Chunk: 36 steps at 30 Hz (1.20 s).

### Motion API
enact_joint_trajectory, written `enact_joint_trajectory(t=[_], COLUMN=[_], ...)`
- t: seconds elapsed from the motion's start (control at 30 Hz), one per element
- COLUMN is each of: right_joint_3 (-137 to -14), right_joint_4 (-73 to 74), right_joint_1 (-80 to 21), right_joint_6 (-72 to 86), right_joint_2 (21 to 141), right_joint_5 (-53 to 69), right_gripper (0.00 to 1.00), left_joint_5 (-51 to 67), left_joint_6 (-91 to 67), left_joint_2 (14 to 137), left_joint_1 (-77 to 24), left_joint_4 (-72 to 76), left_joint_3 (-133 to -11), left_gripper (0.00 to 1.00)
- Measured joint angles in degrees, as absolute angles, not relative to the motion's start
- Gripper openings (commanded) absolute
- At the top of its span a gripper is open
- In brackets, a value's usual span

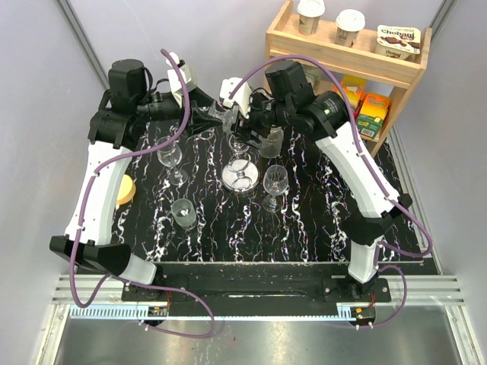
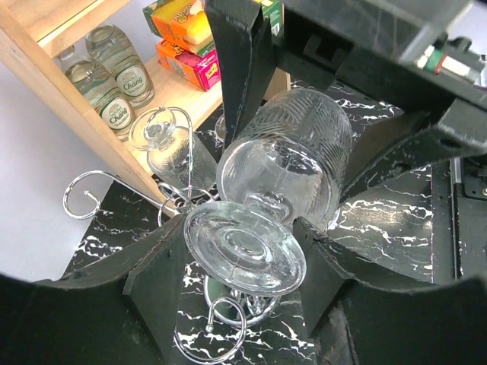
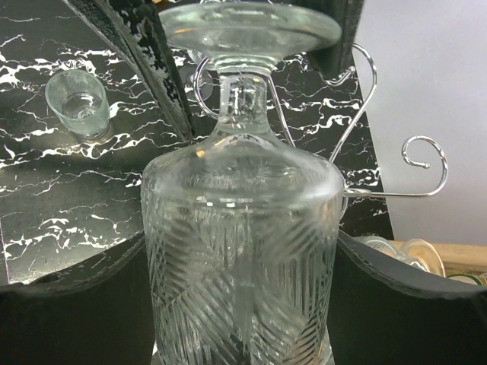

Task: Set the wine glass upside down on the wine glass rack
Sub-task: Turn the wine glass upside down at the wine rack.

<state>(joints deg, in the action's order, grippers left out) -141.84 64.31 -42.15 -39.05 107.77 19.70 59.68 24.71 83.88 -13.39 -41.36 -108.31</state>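
Note:
The wine glass (image 1: 270, 142) is clear cut glass with a short stem. It is held tilted, almost level, over the silver wire wine glass rack (image 1: 240, 176) at the back centre. My right gripper (image 1: 262, 133) is shut on its bowl (image 3: 240, 251), with a finger against each side. My left gripper (image 1: 228, 120) holds the round foot (image 2: 243, 247) by its rim, a finger on each side. The rack's curled arms (image 2: 80, 194) and disc base lie just beneath the foot. A rack arm (image 3: 388, 195) passes behind the bowl.
Two other wine glasses (image 1: 171, 156) (image 1: 274, 182) stand at the rack's sides, and another hangs upside down on an arm (image 2: 163, 141). A small tumbler (image 1: 184, 213) stands nearer the front. The wooden shelf unit (image 1: 346, 53) with cups and snack boxes stands back right. A yellow object (image 1: 125, 190) lies left.

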Motion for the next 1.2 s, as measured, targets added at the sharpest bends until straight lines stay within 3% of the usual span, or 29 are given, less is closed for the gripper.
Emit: enact_joint_trajectory(t=[0.13,0.2,0.33,0.47,0.63,0.73,0.77,0.9,0.93,1.2], right_joint_3=[-141.8,-141.8,-141.8,-141.8,-140.4,-138.6,-137.9,-133.3,-132.1,-118.3], right_joint_4=[64.5,64.5,64.5,64.4,63.3,62.2,61.8,59.0,58.2,51.0], right_joint_1=[-42.5,-42.5,-42.5,-42.5,-42.5,-42.7,-42.7,-42.8,-42.8,-42.3], right_joint_6=[-39.4,-39.4,-39.5,-39.4,-38.6,-37.4,-37.0,-34.5,-34.0,-30.8], right_joint_2=[108.8,108.9,108.9,108.9,108.8,108.2,107.8,105.2,104.5,96.8], right_joint_5=[19.0,18.9,18.9,18.6,18.1,17.9,17.9,17.4,17.1,12.1], right_gripper=[0.72,0.62,0.31,0.16,0.04,0.01,0.0,0.0,0.0,0.0], left_joint_5=[58.7,58.4,58.4,58.4,57.9,57.6,57.6,58.6,58.8,62.7], left_joint_6=[24.4,24.4,24.4,24.4,24.1,23.6,23.1,20.5,19.9,13.5], left_joint_2=[84.1,84.2,84.2,84.2,83.9,83.6,83.3,81.6,81.1,76.9], left_joint_1=[-13.6,-13.6,-13.6,-13.6,-13.6,-13.6,-13.6,-14.0,-14.0,-13.3], left_joint_4=[-41.4,-41.5,-41.5,-41.3,-40.5,-40.0,-39.6,-38.6,-38.2,-33.3], left_joint_3=[-108.3,-108.3,-108.3,-108.2,-107.3,-106.7,-106.3,-105.3,-105.3,-105.2], left_gripper=[0.0,0.0,0.0,0.0,0.5,0.66,0.76,0.95,0.99,0.99])
